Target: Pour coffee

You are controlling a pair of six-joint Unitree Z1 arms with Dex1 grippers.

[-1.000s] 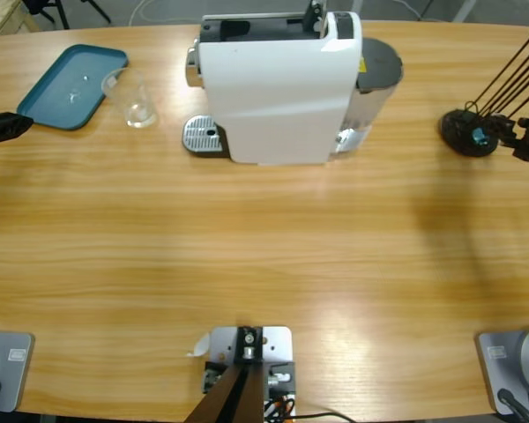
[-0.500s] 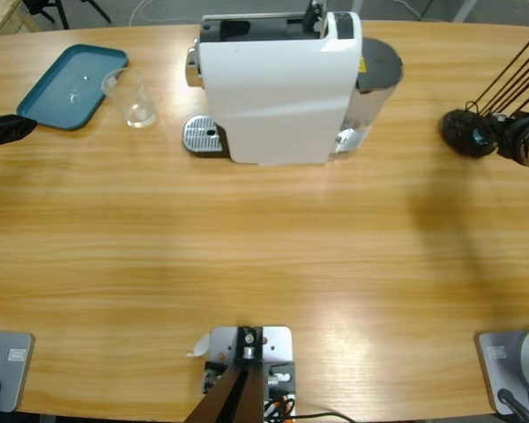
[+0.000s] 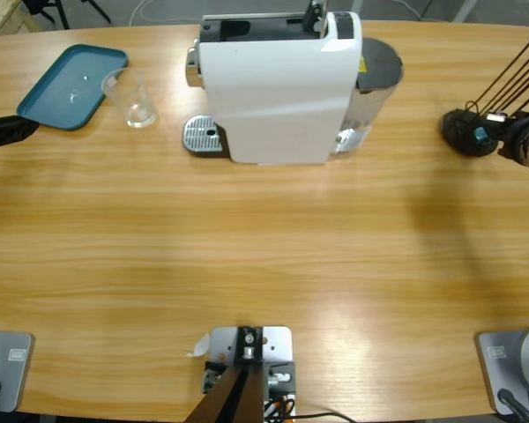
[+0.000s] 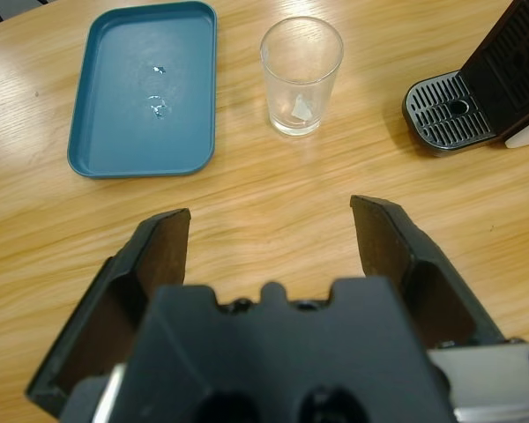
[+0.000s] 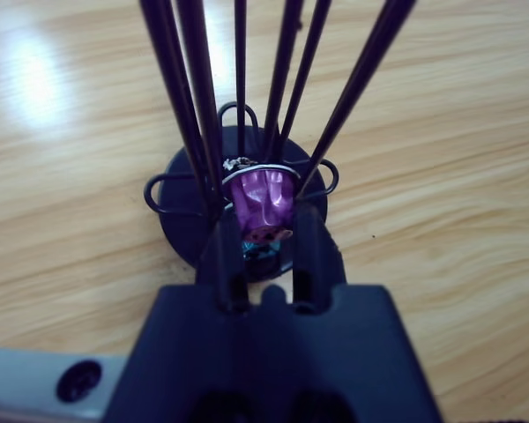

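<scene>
A clear glass tumbler [image 4: 301, 75] stands upright beside a teal tray [image 4: 145, 88]; the coffee is out of view. My left gripper [image 4: 269, 216] is open, short of the glass, with nothing between its fingers. In the high view it sits at the table's left edge [image 3: 18, 128], apart from the glass [image 3: 137, 99]. My right gripper [image 5: 263, 231] is shut on a purple capsule [image 5: 260, 198] that sits low in a black wire capsule rack [image 5: 181, 229]. From above, the right gripper [image 3: 504, 134] meets the rack [image 3: 465, 132] at the right edge. The white coffee machine [image 3: 278, 84] stands at back centre.
The machine's round metal drip tray [image 3: 203, 135] sticks out on its left side and also shows as a grille [image 4: 445, 119] in the left wrist view. The rack's thin black rods [image 3: 511, 70] rise up and to the right.
The right arm has moved in from the right edge toward the capsule rack. The left gripper, the glass and the tray have stayed where they were.
</scene>
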